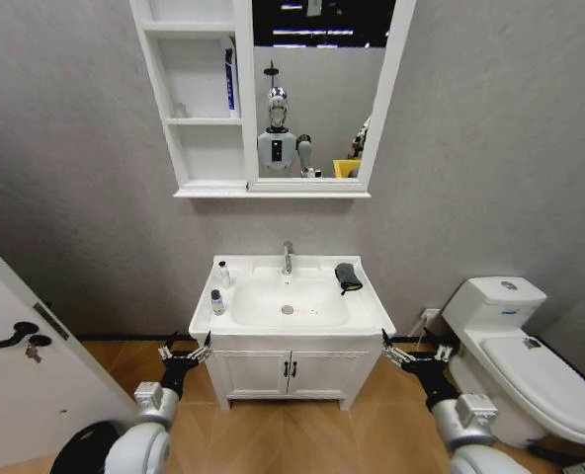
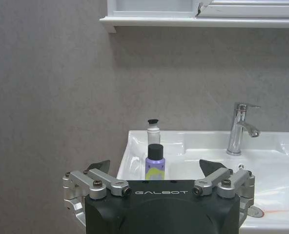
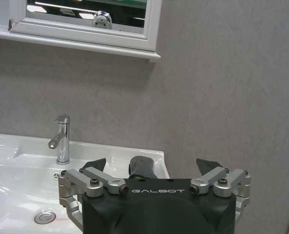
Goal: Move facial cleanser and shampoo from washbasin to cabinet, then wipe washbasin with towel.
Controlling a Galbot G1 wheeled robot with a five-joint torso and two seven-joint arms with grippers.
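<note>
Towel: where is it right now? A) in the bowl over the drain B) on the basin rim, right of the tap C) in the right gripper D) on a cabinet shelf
B. The dark towel lies on the washbasin rim to the right of the tap, apart from the drain; the right gripper hangs low by the basin's front corner with its jaws open and empty.

Bottles (image 1: pixel 218 288) left on washbasin (image 1: pixel 372 318), towel (image 1: pixel 347 276) right; cabinet (image 1: pixel 208 183) above.
</note>
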